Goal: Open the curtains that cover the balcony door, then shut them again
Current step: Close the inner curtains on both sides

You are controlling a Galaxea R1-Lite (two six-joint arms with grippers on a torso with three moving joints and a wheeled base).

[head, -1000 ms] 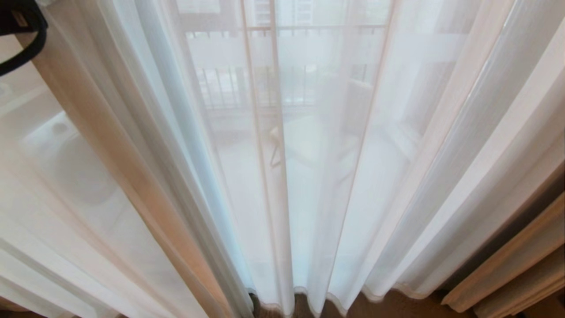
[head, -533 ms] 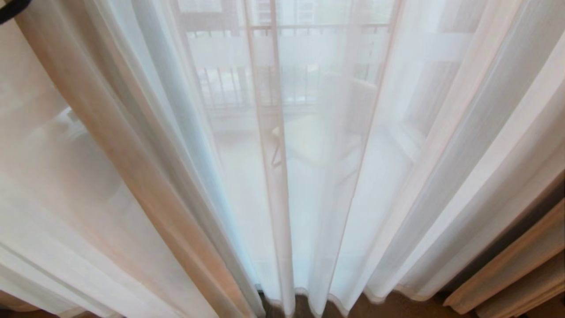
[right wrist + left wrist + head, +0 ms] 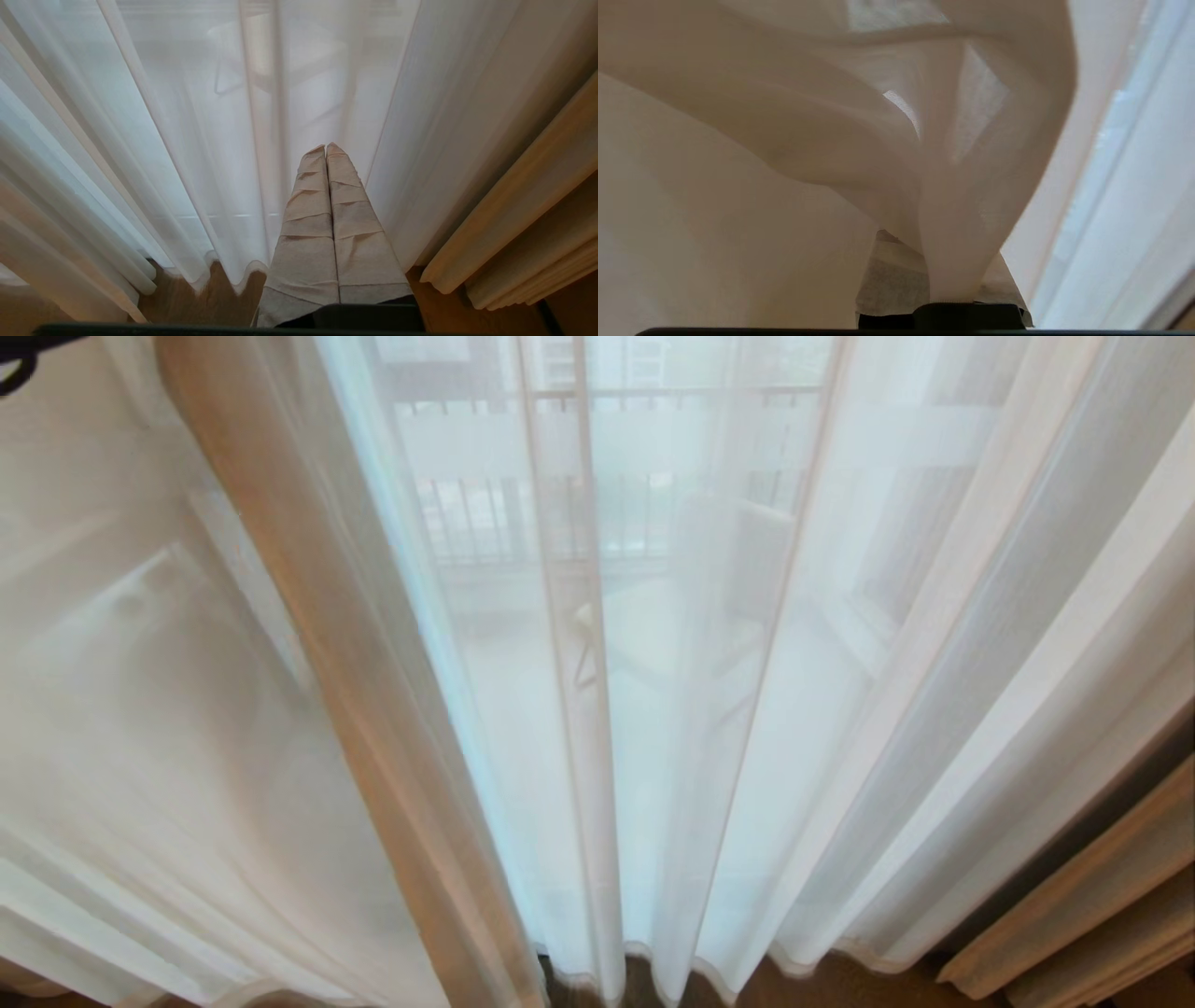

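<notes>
Balcony glass (image 3: 635,523) veiled; left gripper (image 3: 945,280) clamped on sheer curtain (image 3: 187,709)
Advice: pull sideways steadily, keeping fabric taut; right gripper (image 3: 327,154) closed, empty

So the left gripper (image 3: 945,284) is clamped tight on a bunched fold of the sheer curtain (image 3: 962,224), which fans out from the wrapped fingers (image 3: 889,280) into big soft billows. Beyond that fold there's a bright pale strip of more curtain (image 3: 1125,186).
</notes>
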